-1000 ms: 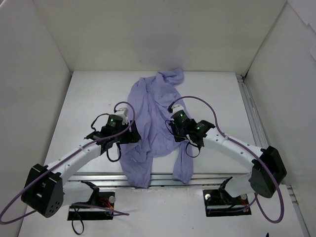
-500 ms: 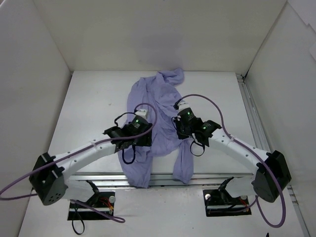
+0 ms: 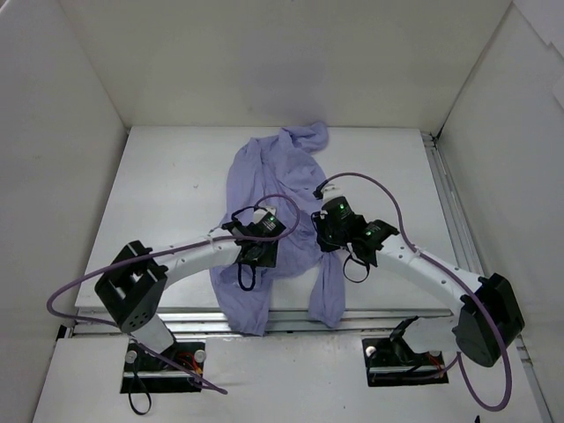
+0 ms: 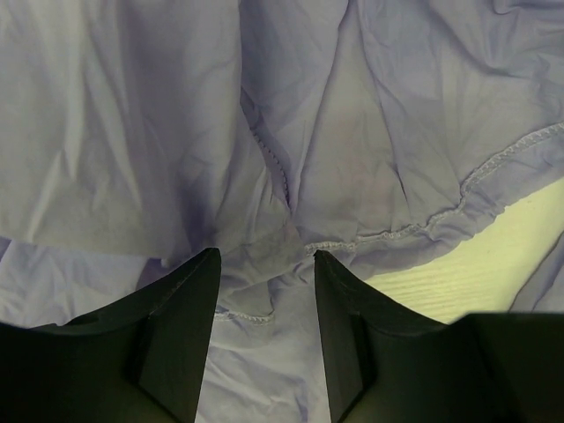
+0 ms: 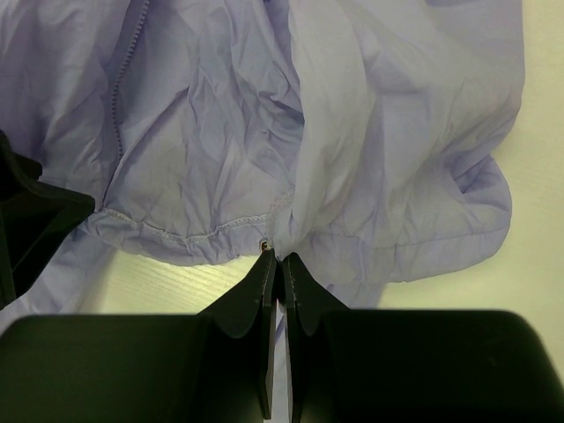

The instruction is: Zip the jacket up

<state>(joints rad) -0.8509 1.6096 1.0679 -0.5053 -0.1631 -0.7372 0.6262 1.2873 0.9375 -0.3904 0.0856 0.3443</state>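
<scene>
The jacket (image 3: 269, 189) lies crumpled in the middle of the table (image 3: 167, 194), and its bottom end hangs over the near edge. It is not zipped yet. The front is open and folded over itself. The step in hand looks like getting hold of the bottom of the zip, one side for each arm.

The right gripper (image 5: 278, 264) has its two fingers pressed together at the bottom hem (image 5: 167, 236), and a thin bit of cloth seems to be pinched between them. A shiny bit (image 5: 264, 243) sits right by the tips — it may be the end of the zip, but it is too small to be sure. The left gripper (image 4: 264, 286) is partly open just above the cloth and holds nothing. A row of zip teeth (image 4: 269, 154) runs just ahead of it.

Next, the left gripper likely has to come down and close on the edge beside those teeth, so the two sides can meet.

The cloth is thin, soft and pale purple, full of wrinkles, with a wavy stitched edge — it will likely slide and bunch up. The fingers are hard, black and smooth.
</scene>
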